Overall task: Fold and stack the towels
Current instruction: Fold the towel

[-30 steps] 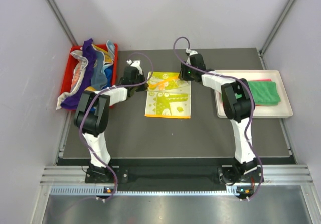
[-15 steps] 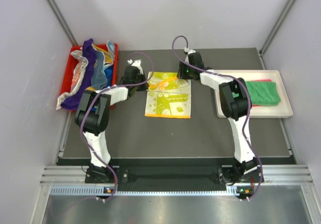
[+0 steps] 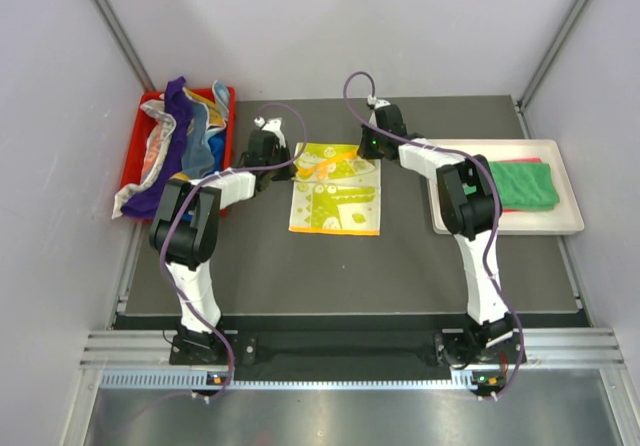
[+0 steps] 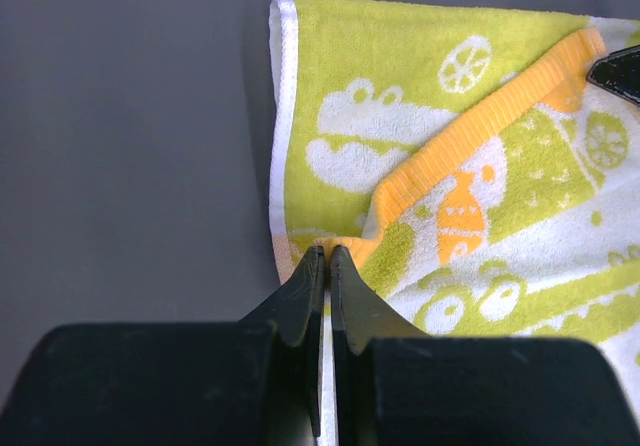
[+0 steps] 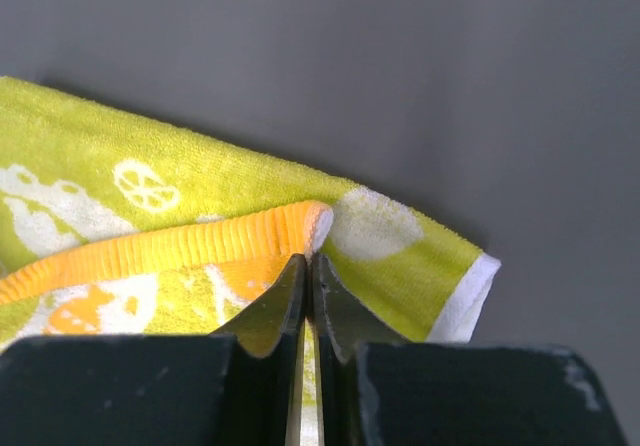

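A yellow-green patterned towel (image 3: 335, 191) lies on the dark mat, its orange-trimmed far edge turned over towards the near side. My left gripper (image 3: 291, 162) is at the towel's far left corner. In the left wrist view my left gripper (image 4: 327, 251) is shut on the orange-trimmed fold of the towel (image 4: 420, 116). My right gripper (image 3: 371, 153) is at the far right corner. In the right wrist view my right gripper (image 5: 310, 258) is shut on the orange edge of the towel (image 5: 200, 206). A folded green towel (image 3: 525, 184) lies on a pink one (image 3: 520, 160).
A white tray (image 3: 500, 224) at the right holds the folded towels. A red bin (image 3: 228, 96) at the back left holds several jumbled towels, and a purple one (image 3: 150, 198) hangs over its near side. Grey walls stand close on both sides.
My right gripper has shifted slightly left at the towel's far right corner. The left arm and the towel have hardly moved.
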Robot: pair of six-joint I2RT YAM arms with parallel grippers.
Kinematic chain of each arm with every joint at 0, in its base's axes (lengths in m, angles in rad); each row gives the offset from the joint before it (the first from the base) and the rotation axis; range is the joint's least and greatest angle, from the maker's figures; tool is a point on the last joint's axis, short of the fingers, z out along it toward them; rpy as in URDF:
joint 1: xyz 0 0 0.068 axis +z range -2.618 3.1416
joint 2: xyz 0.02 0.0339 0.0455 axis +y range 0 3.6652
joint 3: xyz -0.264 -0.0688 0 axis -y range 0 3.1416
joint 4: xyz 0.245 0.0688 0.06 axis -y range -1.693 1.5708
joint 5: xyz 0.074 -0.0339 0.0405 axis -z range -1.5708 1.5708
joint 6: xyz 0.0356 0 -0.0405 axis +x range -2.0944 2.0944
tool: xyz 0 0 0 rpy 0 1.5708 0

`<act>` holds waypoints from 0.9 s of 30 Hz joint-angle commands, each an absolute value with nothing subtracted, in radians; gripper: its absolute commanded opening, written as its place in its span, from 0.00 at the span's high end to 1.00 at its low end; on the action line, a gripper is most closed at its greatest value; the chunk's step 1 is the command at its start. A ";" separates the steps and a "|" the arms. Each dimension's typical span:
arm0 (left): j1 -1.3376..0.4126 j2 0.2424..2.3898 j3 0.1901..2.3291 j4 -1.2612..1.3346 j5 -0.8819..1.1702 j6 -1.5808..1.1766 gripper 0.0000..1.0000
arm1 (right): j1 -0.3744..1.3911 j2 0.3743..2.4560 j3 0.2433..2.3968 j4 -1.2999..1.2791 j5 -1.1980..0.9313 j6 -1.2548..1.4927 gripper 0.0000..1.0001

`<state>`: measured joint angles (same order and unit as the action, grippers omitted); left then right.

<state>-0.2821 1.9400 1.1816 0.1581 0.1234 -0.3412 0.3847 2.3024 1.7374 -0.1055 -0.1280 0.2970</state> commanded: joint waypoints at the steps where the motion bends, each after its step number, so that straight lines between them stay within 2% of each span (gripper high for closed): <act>1: -0.287 1.937 1.232 0.173 0.129 -0.330 0.96 | 0.396 2.266 1.746 -0.043 -0.114 0.295 1.00; 17: -0.287 1.888 1.249 0.155 0.106 -0.321 0.99 | 0.385 2.004 1.494 0.127 -0.058 0.307 1.00; 27: -0.291 1.815 1.171 0.201 0.077 -0.347 1.00 | 0.385 1.898 1.333 0.196 -0.045 0.331 1.00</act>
<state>-0.2852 1.9015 1.2053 0.1493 0.1001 -0.3401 0.3836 1.9766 1.3674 0.1226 -0.0601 0.3161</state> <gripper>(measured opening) 0.041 0.010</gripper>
